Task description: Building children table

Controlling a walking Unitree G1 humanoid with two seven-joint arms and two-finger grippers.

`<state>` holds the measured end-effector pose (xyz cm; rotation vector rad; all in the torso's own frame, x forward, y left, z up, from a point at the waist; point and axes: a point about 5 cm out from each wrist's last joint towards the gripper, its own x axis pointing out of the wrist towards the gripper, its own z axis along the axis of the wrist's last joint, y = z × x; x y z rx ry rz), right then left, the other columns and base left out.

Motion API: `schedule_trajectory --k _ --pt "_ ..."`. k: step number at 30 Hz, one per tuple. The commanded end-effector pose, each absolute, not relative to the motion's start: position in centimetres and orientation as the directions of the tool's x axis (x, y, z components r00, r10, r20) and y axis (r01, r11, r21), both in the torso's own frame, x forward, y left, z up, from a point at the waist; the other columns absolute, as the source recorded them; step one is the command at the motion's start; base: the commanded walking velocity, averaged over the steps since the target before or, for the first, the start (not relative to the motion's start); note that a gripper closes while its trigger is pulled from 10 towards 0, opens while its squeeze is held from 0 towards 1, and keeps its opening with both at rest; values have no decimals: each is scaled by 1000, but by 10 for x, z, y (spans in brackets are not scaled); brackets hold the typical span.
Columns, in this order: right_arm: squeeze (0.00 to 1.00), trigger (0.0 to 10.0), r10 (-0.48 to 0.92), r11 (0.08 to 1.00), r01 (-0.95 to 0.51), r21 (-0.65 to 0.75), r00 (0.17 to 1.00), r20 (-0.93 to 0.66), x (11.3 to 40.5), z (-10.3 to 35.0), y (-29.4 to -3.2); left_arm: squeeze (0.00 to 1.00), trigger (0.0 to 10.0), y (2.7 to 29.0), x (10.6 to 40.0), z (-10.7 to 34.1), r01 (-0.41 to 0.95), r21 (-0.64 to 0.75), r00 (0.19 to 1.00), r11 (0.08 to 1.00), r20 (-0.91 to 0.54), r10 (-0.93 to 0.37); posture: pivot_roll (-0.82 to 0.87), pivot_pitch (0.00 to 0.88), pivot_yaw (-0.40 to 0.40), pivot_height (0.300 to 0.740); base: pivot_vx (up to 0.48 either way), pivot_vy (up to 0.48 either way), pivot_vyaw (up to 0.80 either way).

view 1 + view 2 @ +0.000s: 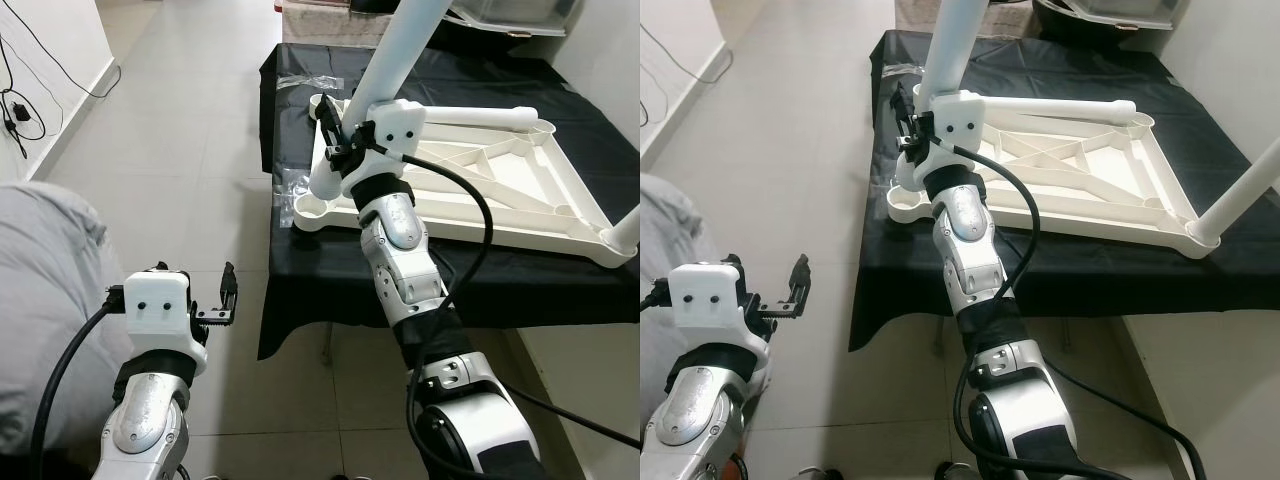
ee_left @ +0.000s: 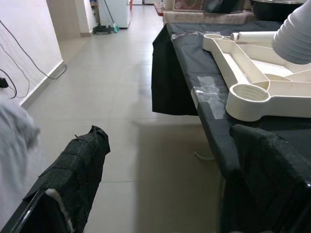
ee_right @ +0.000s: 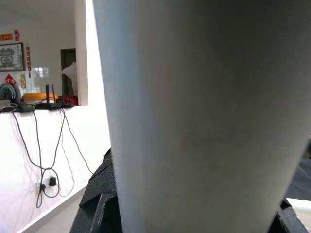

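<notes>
A white plastic table top [image 1: 480, 190] lies upside down on a black-draped table [image 1: 330, 270]. My right gripper [image 1: 335, 140] is shut on a white table leg [image 1: 400, 50], held tilted. The leg's lower end hangs just above the frame, beside the near-left corner socket [image 1: 308, 207]. That socket [image 2: 249, 93] looks empty in the left wrist view. The right wrist view shows the leg [image 3: 204, 116] close up between the fingers [image 3: 97, 204]. A second leg [image 1: 480, 117] lies along the frame's far side. A third leg [image 1: 628, 225] stands at the near-right corner. My left gripper [image 1: 228, 298] is open over the floor, left of the table.
Grey fabric [image 1: 40, 290] bulks at my left side. Cables and a plug [image 1: 20, 110] trail along the left wall. Clear plastic wrapping [image 1: 300, 82] lies on the cloth by the frame's left edge. Boxes [image 1: 330, 20] stand behind the table. Tiled floor [image 1: 180, 150] stretches to the left.
</notes>
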<state>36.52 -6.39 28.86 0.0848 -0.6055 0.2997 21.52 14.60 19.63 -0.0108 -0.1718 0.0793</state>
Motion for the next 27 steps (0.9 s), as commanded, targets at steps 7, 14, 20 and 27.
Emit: schedule_trajectory --k 7,14,20,27 --pt "0 10000 234 958 -288 2 783 576 364 289 -67 0 10000 146 213 195 -73 -11 985 997 158 74 19 176 -48 740 0 0 0" --pt "0 10000 236 957 -290 3 785 574 365 289 -67 0 10000 144 214 195 -67 -12 985 998 158 68 19 176 -48 740 0 0 0" --pt "0 10000 249 953 -301 -1 785 568 365 288 -65 0 10000 143 213 195 -63 -8 986 998 156 63 19 176 -48 740 0 0 0" --pt "0 10000 279 946 -325 0 810 516 374 283 -57 0 10000 139 212 194 -52 -11 987 999 153 53 19 174 -43 740 0 0 0"
